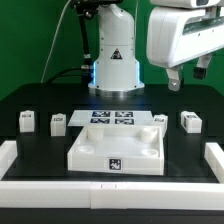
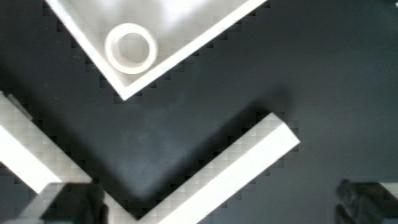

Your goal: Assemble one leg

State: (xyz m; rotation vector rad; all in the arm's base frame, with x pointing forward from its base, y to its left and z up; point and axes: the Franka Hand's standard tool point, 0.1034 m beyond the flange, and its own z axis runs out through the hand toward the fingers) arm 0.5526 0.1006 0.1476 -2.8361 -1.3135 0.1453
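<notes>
Four small white legs with tags stand on the black table in the exterior view: two on its left [image 1: 27, 121] [image 1: 57, 122] and two on its right [image 1: 161, 119] [image 1: 188, 121]. The large white square tray-like part [image 1: 115, 147] lies in the middle. My gripper [image 1: 187, 76] hangs high above the right side of the table, open and empty, touching nothing. In the wrist view the gripper [image 2: 214, 205] shows two dark fingertips [image 2: 63, 205] set far apart. A corner of the tray-like part with a round hole [image 2: 130, 45] shows there. No leg shows in the wrist view.
The marker board [image 1: 112, 117] lies behind the tray-like part, in front of the robot base [image 1: 113, 60]. A low white fence runs along the left [image 1: 10, 152], right [image 1: 213, 155] and front edges of the table. A corner of it shows in the wrist view [image 2: 222, 165].
</notes>
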